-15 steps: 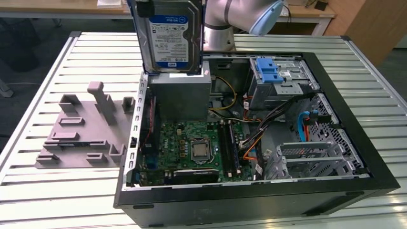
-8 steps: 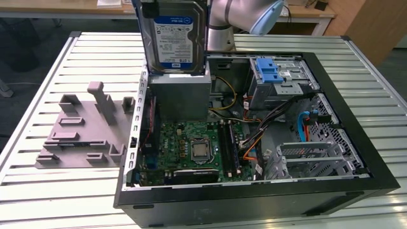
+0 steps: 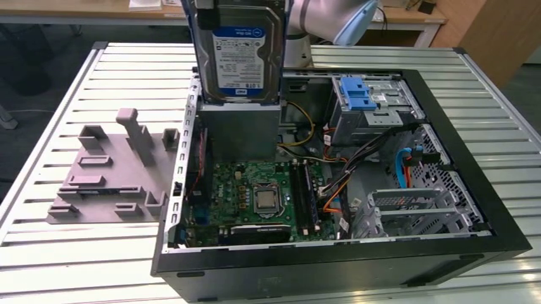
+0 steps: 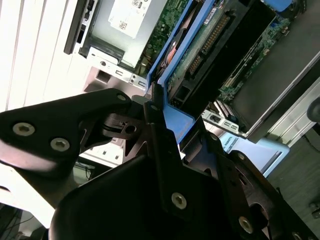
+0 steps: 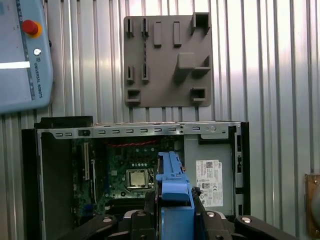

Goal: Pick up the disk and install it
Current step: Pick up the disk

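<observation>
The disk [image 3: 238, 54] hangs upright, label facing the camera, right above the gray power supply box [image 3: 241, 130] in the open computer case [image 3: 338, 269]. A gray fixture plate [image 3: 106, 183] sits on the slatted table [image 3: 50, 114], at the exterior view's left of the case.

Arm [image 3: 331, 19]: smooth silver-grey tube, with a rounded joint housing in paler grey-blue
Gripper [image 4: 172, 120]: matte black, with flat angular link plates and round pinned joints
Screws [image 4: 179, 200]: bright silver round heads with hex sockets, sunk into the black plates
</observation>
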